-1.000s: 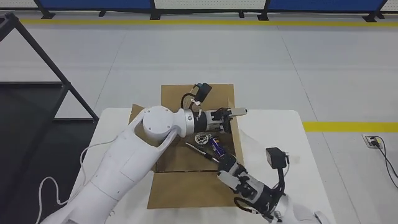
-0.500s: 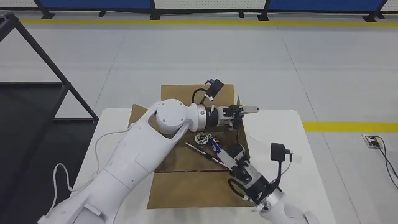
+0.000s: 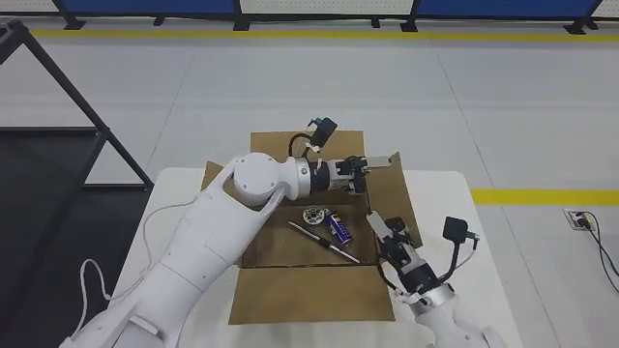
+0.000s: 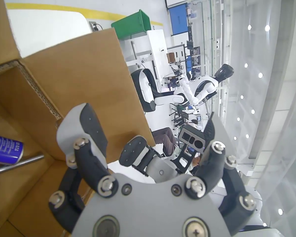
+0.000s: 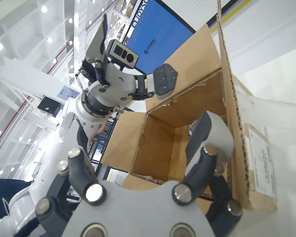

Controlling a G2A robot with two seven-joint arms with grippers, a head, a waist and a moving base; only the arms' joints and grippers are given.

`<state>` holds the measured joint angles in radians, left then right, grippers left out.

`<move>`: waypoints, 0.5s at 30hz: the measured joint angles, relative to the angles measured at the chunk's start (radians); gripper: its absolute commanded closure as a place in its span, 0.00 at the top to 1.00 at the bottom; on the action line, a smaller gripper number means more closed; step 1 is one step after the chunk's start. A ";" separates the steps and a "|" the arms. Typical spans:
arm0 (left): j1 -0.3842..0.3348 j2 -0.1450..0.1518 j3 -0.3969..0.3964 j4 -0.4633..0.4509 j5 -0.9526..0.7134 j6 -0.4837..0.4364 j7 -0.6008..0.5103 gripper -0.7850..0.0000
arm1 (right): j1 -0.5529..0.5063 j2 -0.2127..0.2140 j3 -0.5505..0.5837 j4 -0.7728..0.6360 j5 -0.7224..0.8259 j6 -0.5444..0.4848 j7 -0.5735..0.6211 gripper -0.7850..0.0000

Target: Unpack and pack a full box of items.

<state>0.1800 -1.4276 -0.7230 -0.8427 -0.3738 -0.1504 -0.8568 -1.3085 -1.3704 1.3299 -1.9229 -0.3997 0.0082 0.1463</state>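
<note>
The open box [image 3: 290,251] is being carried by the table [image 3: 455,213], with a blue can [image 3: 338,227] and a screwdriver [image 3: 319,240] lying inside. Its side flap [image 3: 392,193] is being flanked by the left gripper [image 3: 372,166] and the right gripper [image 3: 385,224], both being held wide and empty. If the flap is being pushed unevenly, the box risks being dragged sideways, or the cardboard creased or torn.

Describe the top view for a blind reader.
An open cardboard box sits on a white table, with the left tool and right tool both at its raised side flap. A blue can and a metal rod lie inside.
</note>
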 measured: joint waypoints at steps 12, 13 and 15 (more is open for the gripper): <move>0.287 0.155 -0.295 -0.346 0.231 0.064 0.064 1.00 | 0.048 -0.002 0.020 0.083 0.042 0.064 0.011 1.00; 0.322 0.166 -0.327 -0.388 0.245 0.080 0.074 1.00 | 0.054 -0.003 0.018 0.089 0.042 0.065 0.011 1.00; 0.402 0.190 -0.402 -0.484 0.262 0.114 0.092 1.00 | 0.067 -0.004 0.016 0.101 0.044 0.071 0.006 1.00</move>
<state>0.5818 -1.2378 -1.1251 -1.3271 -0.1123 -0.0360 -0.7644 -1.2420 -1.3740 1.3461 -1.8218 -0.3560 0.0795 0.1527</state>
